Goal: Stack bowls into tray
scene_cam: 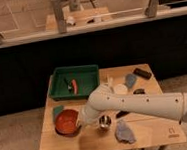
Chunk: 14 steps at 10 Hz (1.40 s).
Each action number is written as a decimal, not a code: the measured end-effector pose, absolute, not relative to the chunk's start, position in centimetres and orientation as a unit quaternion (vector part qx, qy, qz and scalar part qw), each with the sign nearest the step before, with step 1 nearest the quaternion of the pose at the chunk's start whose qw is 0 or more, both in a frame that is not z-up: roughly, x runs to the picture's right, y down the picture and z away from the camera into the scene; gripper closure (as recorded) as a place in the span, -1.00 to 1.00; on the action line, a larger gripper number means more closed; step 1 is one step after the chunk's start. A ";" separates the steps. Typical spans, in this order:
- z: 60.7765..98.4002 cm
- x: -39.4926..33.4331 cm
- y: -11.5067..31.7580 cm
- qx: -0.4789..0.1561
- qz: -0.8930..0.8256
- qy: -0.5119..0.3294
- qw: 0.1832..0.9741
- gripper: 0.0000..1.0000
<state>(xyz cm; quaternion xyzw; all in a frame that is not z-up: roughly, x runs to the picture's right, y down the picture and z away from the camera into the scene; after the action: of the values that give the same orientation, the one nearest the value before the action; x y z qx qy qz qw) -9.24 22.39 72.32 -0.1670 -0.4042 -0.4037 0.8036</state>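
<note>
The orange-red bowl (66,121) is at the table's front left, with a dark shadow under its lower edge. My gripper (82,122) is at the end of the white arm (135,106), which reaches in from the right. It is shut on the bowl's right rim. The dark green tray (89,69) stands at the back left, just behind the bowl. It holds a small red item (74,85) and a small dark item (67,84). The purple bowl does not show.
A flat green sponge (57,111) lies behind the bowl's left side. A shiny metal cup (105,121) stands just right of the gripper. A grey cloth (125,131) lies at the front. A white cup (119,89), a blue-grey item (130,79) and a black item (142,73) are at the back right.
</note>
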 end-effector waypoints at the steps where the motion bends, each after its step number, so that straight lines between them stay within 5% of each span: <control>1: 71.4 -9.4 21.5 -0.155 -0.404 -0.409 0.803 1.00; 7: 70.2 -8.9 19.1 -0.103 -0.387 -0.434 0.807 1.00; 14: 77.6 -6.5 7.7 -0.087 -0.373 -0.413 0.827 1.00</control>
<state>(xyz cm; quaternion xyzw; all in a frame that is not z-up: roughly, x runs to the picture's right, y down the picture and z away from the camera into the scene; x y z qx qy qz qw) -6.52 7.71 77.55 -0.0867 -0.4125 -0.3726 0.8268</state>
